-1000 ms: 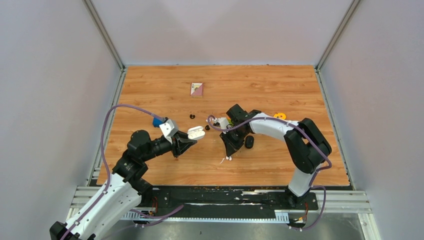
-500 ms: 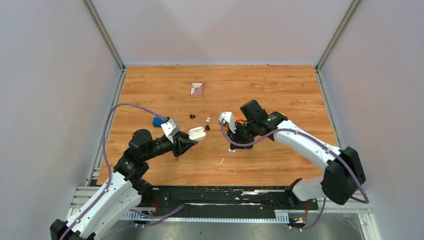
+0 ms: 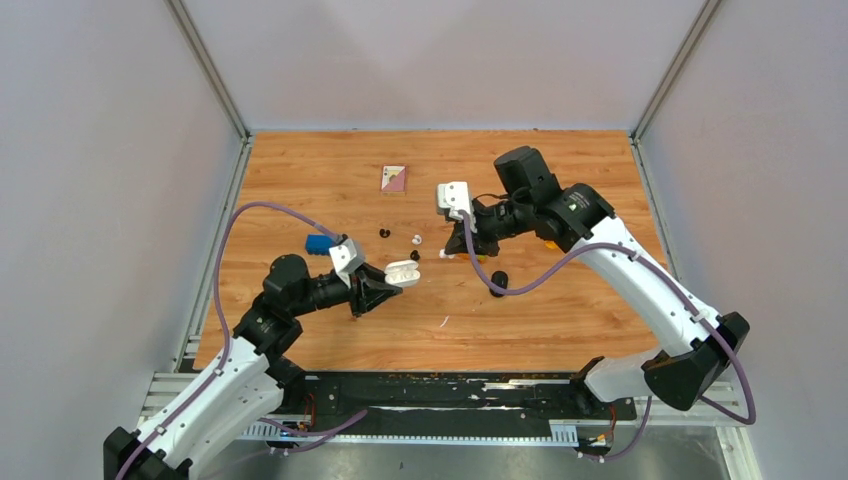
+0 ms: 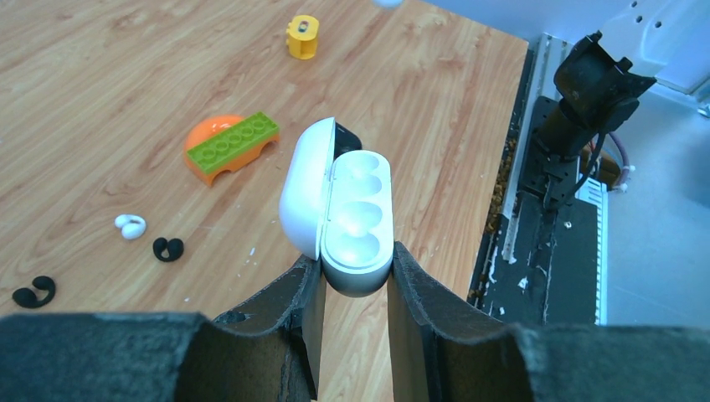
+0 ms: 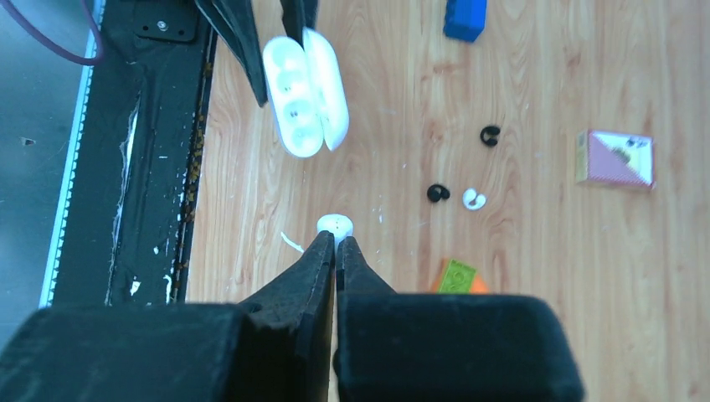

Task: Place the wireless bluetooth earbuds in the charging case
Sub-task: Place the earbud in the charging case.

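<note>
Holding the white charging case [image 4: 356,209] by one end between the fingers of my left gripper [image 4: 355,266], I have its lid swung open and its wells showing. My right gripper [image 5: 336,239] is pinched together on a white earbud [image 5: 335,224], above the table [image 3: 560,330] and near the case but apart from it. On the wood between my arms lie a second white earbud [image 5: 474,199] just beside a black earbud [image 5: 437,193], with the other black earbud [image 5: 490,134] a little apart. An orange-and-green toy [image 4: 230,146] lies near them.
</note>
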`<state>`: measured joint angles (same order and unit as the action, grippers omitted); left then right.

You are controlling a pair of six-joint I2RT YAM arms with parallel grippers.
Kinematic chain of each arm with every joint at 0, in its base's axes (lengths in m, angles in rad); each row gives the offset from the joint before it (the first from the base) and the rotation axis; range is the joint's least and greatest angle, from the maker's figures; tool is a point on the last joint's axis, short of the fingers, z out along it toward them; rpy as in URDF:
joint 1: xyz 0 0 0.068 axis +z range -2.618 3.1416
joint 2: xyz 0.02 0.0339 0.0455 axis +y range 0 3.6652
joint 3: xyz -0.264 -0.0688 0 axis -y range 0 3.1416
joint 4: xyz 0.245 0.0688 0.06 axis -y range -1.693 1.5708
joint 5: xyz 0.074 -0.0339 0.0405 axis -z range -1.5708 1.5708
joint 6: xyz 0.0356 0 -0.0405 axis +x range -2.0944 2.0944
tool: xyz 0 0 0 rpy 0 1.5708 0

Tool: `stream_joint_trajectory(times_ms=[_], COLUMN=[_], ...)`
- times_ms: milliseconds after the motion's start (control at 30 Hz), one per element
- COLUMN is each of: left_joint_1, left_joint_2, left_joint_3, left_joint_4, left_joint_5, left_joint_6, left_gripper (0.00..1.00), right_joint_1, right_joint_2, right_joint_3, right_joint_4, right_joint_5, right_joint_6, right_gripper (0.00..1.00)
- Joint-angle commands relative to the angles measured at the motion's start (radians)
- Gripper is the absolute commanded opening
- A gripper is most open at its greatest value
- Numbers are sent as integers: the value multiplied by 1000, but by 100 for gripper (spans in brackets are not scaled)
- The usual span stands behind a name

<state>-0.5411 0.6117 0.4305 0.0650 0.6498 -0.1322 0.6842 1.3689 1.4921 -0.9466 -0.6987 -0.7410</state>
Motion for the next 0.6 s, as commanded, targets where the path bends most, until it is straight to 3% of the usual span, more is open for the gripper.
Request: stream_joint_trajectory(times_ms=[0, 133, 567], left_joint_1=[1, 1, 1], left_joint_2=[-1, -7, -30], left_joint_3=[1, -1, -15], left_joint_4=[65, 67, 116], left_joint_5=[48, 61, 125], left_joint_6=[2, 5, -24], left_gripper=[0, 0, 0], right_joint_1=[4, 18, 127], right_joint_2=[-6, 17, 81], right_joint_3=[60, 73, 169], right_joint_4=[-54, -65, -62], right_joint_5=[-146, -223, -171], right_joint_6=[-125, -118, -86], right_gripper=[0, 0, 0])
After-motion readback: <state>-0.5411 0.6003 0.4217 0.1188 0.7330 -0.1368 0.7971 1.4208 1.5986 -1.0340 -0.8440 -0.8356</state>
